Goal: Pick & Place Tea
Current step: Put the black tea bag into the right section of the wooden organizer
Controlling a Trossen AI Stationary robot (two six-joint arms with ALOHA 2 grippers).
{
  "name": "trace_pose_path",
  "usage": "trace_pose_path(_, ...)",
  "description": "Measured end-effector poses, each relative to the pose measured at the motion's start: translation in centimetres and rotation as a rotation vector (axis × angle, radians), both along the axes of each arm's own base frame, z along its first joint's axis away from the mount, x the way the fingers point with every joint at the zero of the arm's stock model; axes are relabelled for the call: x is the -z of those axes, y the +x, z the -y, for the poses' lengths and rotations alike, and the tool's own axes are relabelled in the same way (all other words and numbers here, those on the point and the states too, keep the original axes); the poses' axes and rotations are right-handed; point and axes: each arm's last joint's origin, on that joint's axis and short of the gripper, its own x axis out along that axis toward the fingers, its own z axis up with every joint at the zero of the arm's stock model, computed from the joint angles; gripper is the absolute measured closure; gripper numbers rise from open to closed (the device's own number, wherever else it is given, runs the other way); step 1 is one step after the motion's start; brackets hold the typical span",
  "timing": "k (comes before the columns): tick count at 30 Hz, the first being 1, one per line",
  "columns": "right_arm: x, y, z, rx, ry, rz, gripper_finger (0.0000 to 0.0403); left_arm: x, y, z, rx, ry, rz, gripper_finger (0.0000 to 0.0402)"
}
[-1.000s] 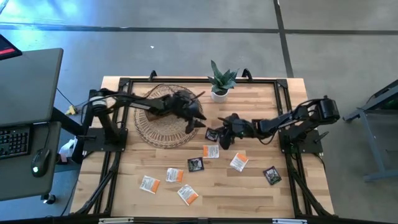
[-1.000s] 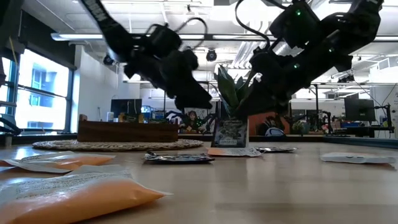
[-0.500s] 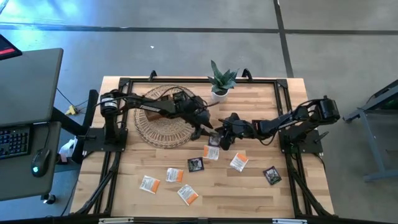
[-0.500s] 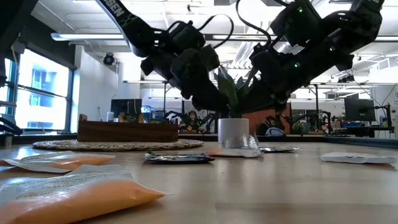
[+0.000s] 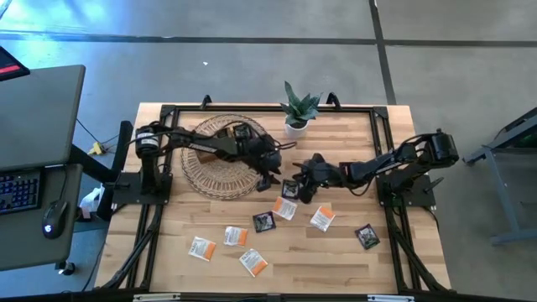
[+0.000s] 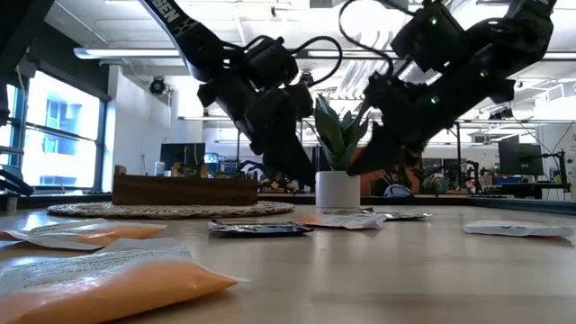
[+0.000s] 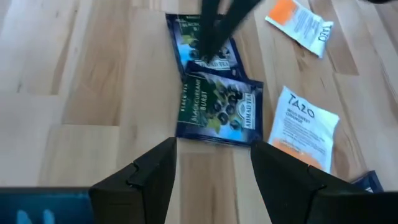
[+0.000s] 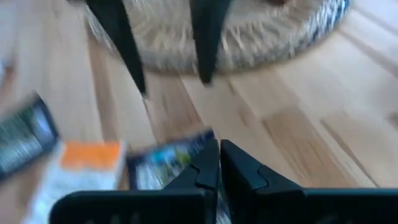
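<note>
Both pincers meet near the middle of the pale wooden table [image 5: 352,256]. On the left arm, the left gripper [image 5: 270,174] hangs just above the table with its two dark fingers [image 7: 144,180] spread wide and nothing between them, right at the edge of the round woven wicker mat [image 5: 220,156]. Straight ahead of those fingers lies a dark blue square tea sachet with a blackcurrant label [image 7: 217,109], flat on the wood, and a second dark sachet [image 7: 205,38] lies partly under its far edge.

From the opposite side, the right gripper [image 5: 295,184] reaches in – its fingers [image 8: 208,163] are pressed almost together, their tips at the rim of a dark sachet; whether they pinch it cannot be told.

An orange-and-white Tazo sachet [image 7: 303,126] lies just beside the dark pair, and another orange-and-white one [image 7: 300,20] lies farther off. More tea sachets – three orange-and-white [image 5: 201,248] and two dark [image 5: 367,236] – are scattered flat across the near half of the table. On the mat stands a brown wooden tray [image 6: 184,190], and a small green plant in a white pot [image 5: 297,109] sits at the table's far edge.
</note>
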Motion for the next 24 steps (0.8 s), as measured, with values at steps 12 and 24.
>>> trace_pose_path(12,1.2,-0.5,0.1,0.061,0.008,-0.097,0.0286,0.0,0.0,0.5,0.008,0.008,-0.006,0.0197)
trace_pose_path(24,4.3,0.1,0.2,0.091,0.0,-0.157,0.0271,0.1,0.2,1.4,0.036,0.021,-0.008,0.0197)
